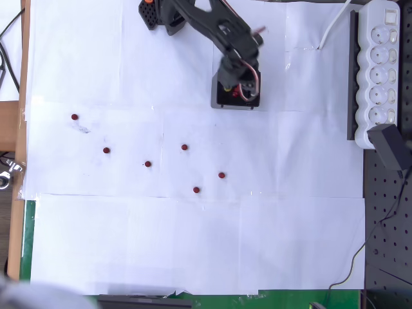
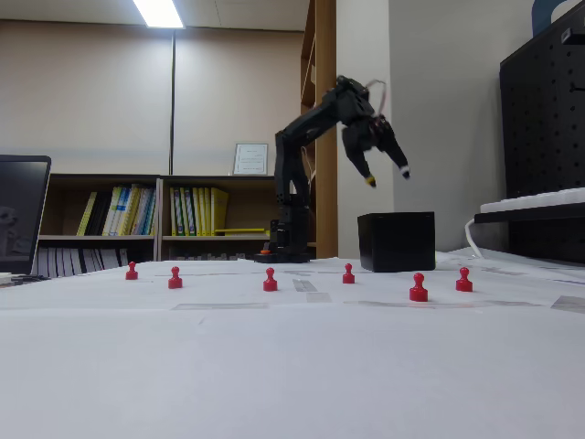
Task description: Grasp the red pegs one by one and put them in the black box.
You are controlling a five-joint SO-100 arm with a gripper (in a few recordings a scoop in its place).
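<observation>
Six red pegs point(image 1: 147, 164) sat on the paper; gripper point(image 2: 388, 176) hovered over the black box point(image 2: 396, 241), fingers apart, seemingly empty.

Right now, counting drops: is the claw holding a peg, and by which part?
Nothing held: the claw hangs open above the box.

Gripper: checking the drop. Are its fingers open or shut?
Open: the fixed view shows the fingers spread apart above the box.
</observation>
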